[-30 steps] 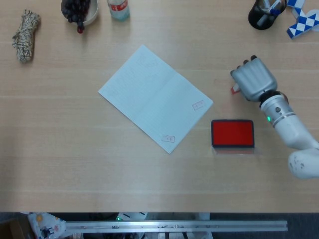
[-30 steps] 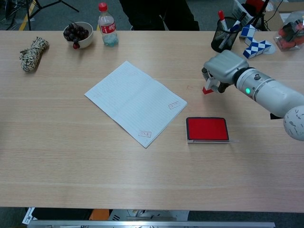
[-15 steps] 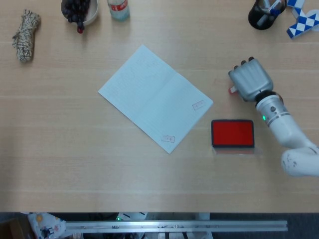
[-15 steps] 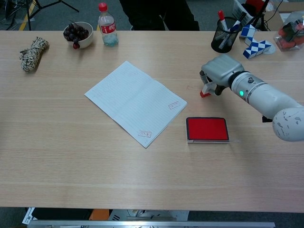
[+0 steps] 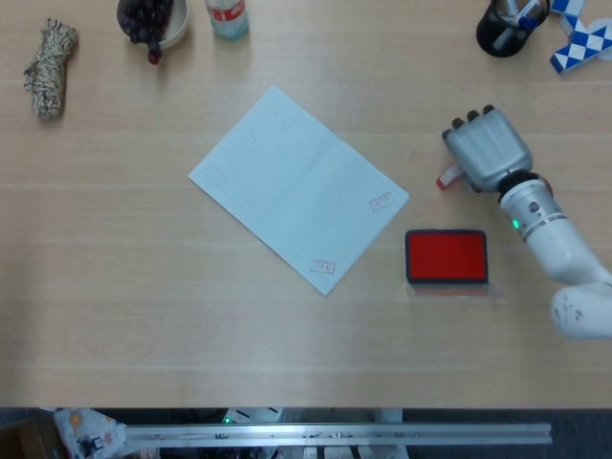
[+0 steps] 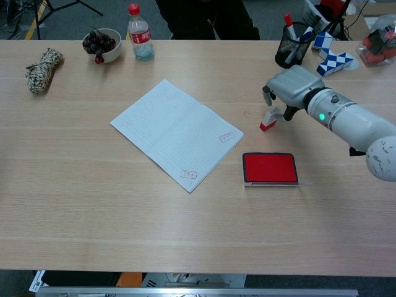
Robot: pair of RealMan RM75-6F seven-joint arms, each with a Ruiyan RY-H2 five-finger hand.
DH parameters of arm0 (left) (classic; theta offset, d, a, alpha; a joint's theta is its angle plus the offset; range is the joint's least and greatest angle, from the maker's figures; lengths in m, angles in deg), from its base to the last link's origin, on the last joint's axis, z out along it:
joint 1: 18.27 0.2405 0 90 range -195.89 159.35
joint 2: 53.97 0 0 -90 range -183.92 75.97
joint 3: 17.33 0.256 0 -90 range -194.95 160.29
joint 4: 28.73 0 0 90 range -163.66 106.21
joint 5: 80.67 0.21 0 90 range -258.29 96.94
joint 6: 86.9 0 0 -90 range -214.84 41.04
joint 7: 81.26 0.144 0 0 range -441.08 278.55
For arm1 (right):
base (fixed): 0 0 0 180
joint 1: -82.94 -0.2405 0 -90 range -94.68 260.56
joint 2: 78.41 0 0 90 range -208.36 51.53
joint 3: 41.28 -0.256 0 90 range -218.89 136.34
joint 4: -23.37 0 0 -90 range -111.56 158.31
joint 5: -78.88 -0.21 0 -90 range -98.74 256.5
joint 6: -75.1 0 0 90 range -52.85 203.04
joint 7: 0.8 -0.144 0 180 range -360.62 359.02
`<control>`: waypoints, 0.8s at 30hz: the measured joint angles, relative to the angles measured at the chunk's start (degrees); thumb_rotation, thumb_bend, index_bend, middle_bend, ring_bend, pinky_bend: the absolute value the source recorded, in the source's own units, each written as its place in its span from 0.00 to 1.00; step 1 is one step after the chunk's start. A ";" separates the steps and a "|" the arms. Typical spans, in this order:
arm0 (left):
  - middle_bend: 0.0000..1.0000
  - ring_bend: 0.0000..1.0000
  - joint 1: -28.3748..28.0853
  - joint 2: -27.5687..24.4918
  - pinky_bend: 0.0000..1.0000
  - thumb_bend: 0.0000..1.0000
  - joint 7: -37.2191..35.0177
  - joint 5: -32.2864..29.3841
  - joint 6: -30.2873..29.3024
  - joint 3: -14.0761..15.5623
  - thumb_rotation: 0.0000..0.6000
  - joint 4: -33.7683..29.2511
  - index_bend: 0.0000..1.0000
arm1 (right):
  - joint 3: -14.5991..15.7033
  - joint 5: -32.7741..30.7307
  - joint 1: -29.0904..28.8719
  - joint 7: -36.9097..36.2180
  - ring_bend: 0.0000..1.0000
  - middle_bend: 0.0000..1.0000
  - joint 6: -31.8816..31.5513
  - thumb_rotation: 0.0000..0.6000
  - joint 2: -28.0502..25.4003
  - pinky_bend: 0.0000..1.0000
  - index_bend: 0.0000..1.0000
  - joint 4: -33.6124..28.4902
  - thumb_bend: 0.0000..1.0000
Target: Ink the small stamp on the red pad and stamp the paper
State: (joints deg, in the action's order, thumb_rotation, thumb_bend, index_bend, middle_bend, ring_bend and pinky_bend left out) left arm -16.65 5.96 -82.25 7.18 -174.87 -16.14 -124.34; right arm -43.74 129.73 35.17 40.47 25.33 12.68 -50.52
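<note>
Stamp [image 6: 268, 119] is standing on the desk now, red face down, released under the right hand [image 6: 286, 93] just above the red pad [image 6: 270, 167]. A second ago it sat tucked close under the palm; half a second ago the hand dipped lower and a touch nearer the pad, and now it has come back with the stamp standing more clearly beneath the fingers. From the head view the right hand [image 5: 486, 151] covers most of it, only a sliver of red and white showing at its left edge. That reads as a released stamp. Paper [image 6: 176, 133] lies well to the left, already carrying two red marks near its lower edge. Left hand is nowhere in either view.
</note>
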 measured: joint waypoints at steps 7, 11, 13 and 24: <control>0.11 0.19 -0.29 -0.13 0.17 0.19 0.27 0.05 0.22 -0.13 1.00 -0.38 0.11 | -0.30 0.60 0.80 -0.66 0.32 0.38 -1.33 1.00 -4.05 0.34 0.42 -3.96 0.24; 0.11 0.19 -0.36 -0.12 0.17 0.19 -0.03 -0.40 0.07 -0.55 1.00 -0.20 0.11 | -0.51 1.22 1.78 -1.12 0.33 0.38 -3.46 1.00 -6.98 0.34 0.42 -6.87 0.25; 0.11 0.19 -0.52 0.21 0.17 0.19 -0.11 -0.67 0.14 -0.82 1.00 0.14 0.11 | -0.59 1.73 2.85 -1.36 0.34 0.39 -5.93 1.00 -9.58 0.34 0.43 -9.59 0.26; 0.11 0.19 -1.77 2.75 0.17 0.19 0.23 -1.04 -0.30 -2.70 1.00 1.92 0.11 | 1.46 7.32 14.89 -3.56 0.39 0.46 -24.52 1.00 -23.53 0.36 0.52 -22.11 0.28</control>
State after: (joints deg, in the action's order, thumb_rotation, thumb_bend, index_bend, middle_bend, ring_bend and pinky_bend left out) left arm -18.43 8.71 -82.02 6.15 -175.17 -18.84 -122.42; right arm -42.28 137.04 50.06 36.91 0.81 -10.84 -72.63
